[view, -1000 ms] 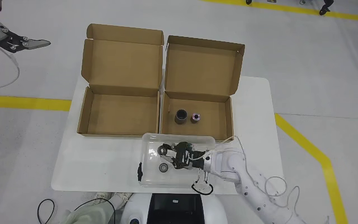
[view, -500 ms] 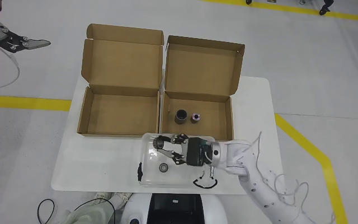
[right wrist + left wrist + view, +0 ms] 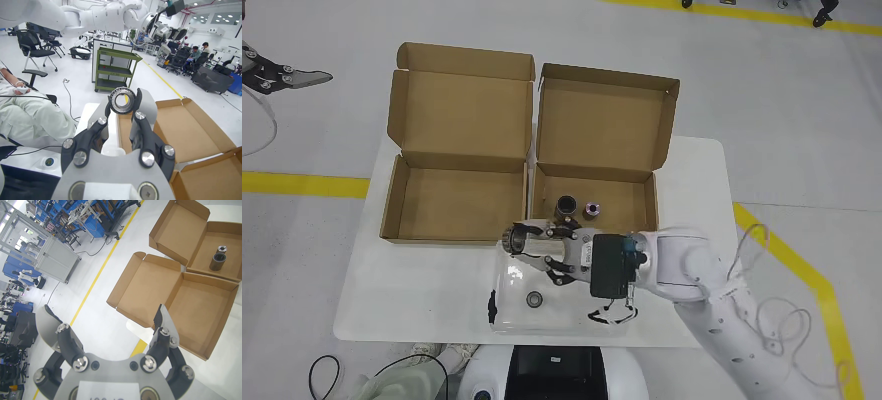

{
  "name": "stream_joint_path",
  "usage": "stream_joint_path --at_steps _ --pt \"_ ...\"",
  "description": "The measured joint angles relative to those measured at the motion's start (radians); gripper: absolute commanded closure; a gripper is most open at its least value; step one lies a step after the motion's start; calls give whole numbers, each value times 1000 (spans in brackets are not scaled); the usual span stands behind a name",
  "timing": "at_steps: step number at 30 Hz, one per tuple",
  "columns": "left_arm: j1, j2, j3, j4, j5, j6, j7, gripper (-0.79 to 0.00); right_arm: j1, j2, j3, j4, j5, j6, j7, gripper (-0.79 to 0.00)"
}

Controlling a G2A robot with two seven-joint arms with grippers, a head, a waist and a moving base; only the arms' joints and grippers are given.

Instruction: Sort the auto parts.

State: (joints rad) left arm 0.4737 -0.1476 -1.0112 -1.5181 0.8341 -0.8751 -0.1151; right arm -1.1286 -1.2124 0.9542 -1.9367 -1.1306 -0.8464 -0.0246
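The right pincer (image 3: 123,101) is closed on a ring-shaped bearing (image 3: 122,110), gripping it by its outer rim with the bore facing the wrist camera. In the top view this bearing (image 3: 514,238) sits above the near right corner of the left cardboard box (image 3: 457,205), just beyond the far rim of the clear plastic tray (image 3: 504,300) at the front of the bench (image 3: 692,190). A second bearing (image 3: 535,298) lies in the tray. The right cardboard box (image 3: 642,215) holds an upright dark sleeve (image 3: 565,205) and, just beside it, a small silvery part (image 3: 591,209). The left pincer (image 3: 103,311) is spread wide with nothing in it, off the bench above the floor.
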Motion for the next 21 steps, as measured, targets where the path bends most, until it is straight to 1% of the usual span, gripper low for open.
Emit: stream_joint_path --at_steps 5,15,21 --pt "0 0 0 0 0 0 0 -785 38 -7 -1 -23 45 37 19 0" --pt "0 0 0 0 0 0 0 -785 150 -28 -39 -54 91 102 94 0" --pt "0 0 0 0 0 0 0 -785 178 -36 -46 -52 102 136 113 0"
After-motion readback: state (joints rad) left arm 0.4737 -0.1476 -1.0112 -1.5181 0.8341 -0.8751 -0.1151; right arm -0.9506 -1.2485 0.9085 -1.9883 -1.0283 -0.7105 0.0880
